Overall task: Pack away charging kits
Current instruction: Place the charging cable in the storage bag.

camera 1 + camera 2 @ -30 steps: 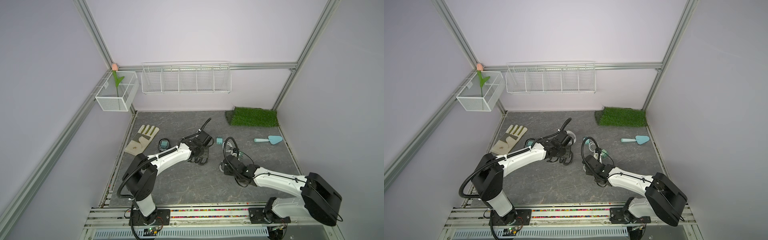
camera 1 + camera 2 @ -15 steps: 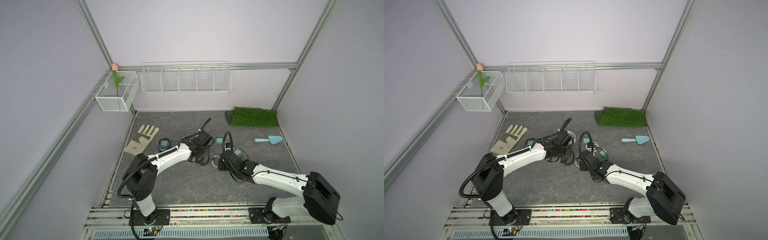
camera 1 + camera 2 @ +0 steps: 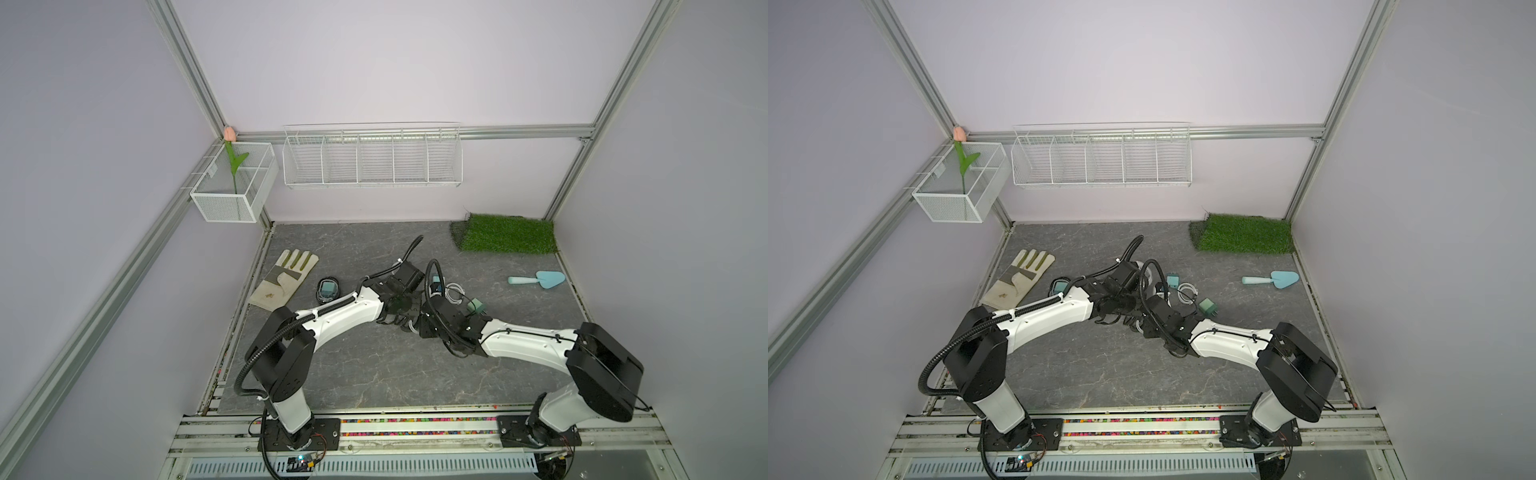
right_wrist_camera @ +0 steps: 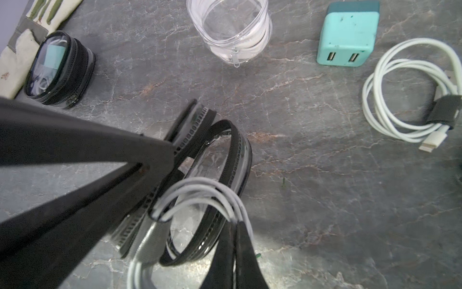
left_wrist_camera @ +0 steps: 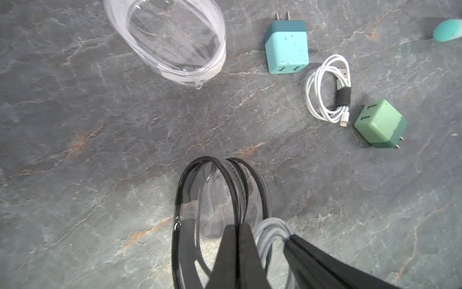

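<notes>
On the table (image 5: 100, 125), teal adapter (image 5: 286, 47) points prongs away from loose cable (image 5: 327, 87).

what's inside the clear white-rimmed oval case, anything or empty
Empty: the clear white-rimmed oval case is see-through and holds no adapter or cable.

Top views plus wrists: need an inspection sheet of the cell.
surface: grey stone-look tabletop; nothing spilled seen.
job's things: packed black case beside glove; open black-rimmed case held; clear case open, looks empty; teal adapter, green adapter, loose coiled cable unpacked.
clutter: glove, trowel, turf patch.
grippers: left tool shut on open black-rimmed case's rim; right tool shut on white cable at its mouth.
cables: black arm hose loops above wrists.
surroundings: wire basket, mesh box with tulip, on walls.
</notes>
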Tool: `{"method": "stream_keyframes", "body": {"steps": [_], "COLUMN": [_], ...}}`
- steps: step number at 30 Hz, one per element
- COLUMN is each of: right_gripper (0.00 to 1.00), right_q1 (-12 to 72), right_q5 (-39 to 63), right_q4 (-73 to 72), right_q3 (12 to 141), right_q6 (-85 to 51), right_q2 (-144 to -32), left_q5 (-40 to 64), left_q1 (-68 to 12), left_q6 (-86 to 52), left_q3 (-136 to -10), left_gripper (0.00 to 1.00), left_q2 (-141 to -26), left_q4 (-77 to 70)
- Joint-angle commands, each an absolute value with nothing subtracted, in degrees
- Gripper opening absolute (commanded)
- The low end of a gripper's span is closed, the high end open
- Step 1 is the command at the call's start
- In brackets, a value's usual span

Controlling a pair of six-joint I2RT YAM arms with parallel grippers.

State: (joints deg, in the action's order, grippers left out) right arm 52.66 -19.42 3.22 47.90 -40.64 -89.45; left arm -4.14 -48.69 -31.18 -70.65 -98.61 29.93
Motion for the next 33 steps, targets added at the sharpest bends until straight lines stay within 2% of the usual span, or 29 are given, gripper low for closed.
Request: {"method": "stream_keyframes", "body": {"steps": [1, 12, 23, 33], "right_gripper": [0.06, 0.06, 0.06, 0.06], "right_q1": [53.11, 51.24, 51.33, 51.33], "right_q5": [-20.87, -24.35, -21.02, -18.98], "right_q4": [4.23, 7.84, 7.92, 6.31], "right_q3": [49.99, 49.39, 54.72, 53.93], "right_q6": [-40.32, -41.76, -41.37, -43.69], "right_q2": [-91.51, -91.87, -93.13, -96.4], "left_q5": [-1.04, 2.02, 7.56, 6.66], "left_q1": [-49.01, -49.02, -48.99, -49.02], "left_q6": [-31.29, -31.04, -31.4, -32.56], "left_q3": [-68.99, -63.59, -59.05, -54.88], "left_gripper": [0.0, 0.0, 0.0, 0.0], "left_q2": [-97.3, -91.83, -90.97, -89.05], "left_q4": [27.24, 22.79, 14.88, 8.28]}}
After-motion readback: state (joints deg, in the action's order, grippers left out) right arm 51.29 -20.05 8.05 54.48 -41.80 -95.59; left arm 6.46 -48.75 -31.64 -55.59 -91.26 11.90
